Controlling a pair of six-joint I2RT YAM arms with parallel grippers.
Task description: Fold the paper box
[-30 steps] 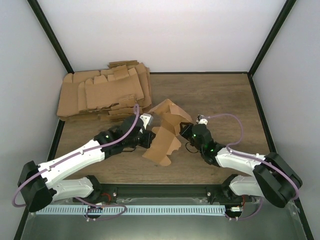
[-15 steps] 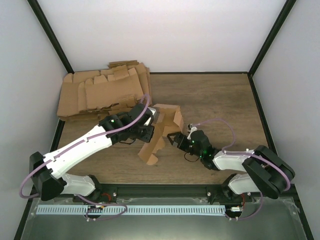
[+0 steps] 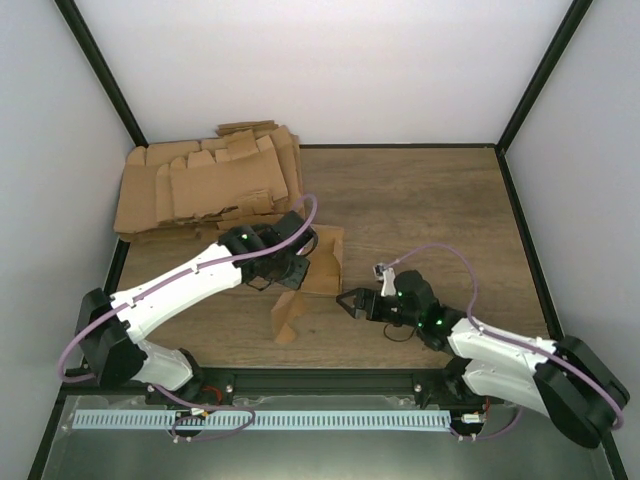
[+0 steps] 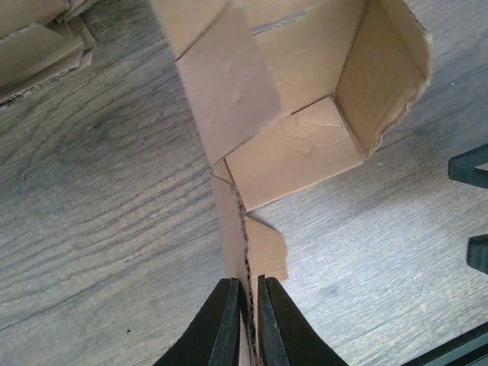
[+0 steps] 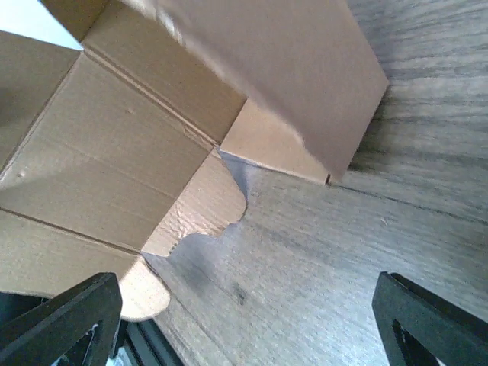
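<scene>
Gripping a thin flap edge of the paper box (image 3: 325, 258), the left pincer (image 4: 247, 284) is recorded as closed, with the cardboard pinched edge-on between its fingers. The box is found part-formed on the wooden surface (image 3: 420, 195), somewhat left of centre. It is an open tray with raised walls, and one loose flap is trailed toward the near edge. Its long axis is judged to run from far to near, tilted slightly leftward at the near end.

The right pincer (image 3: 351, 303) is noted as wide open, with nothing held. It is placed just to the right of the box and slightly nearer the arm bases, apart from the cardboard, with its jaws turned toward the box's open side. The box is thus located to its left and a little farther away. The left arm (image 3: 190, 282) is the nearer of the two, being in contact with the box.

The pile of flat blanks (image 3: 205, 190) is seen at the far left, close behind the left arm and well apart from the right pincer. Nothing is observed between the right pincer and the box. The coming move is judged to be an approach by the right pincer to a wall or flap. The trailing flap is flagged as a possible snag.
</scene>
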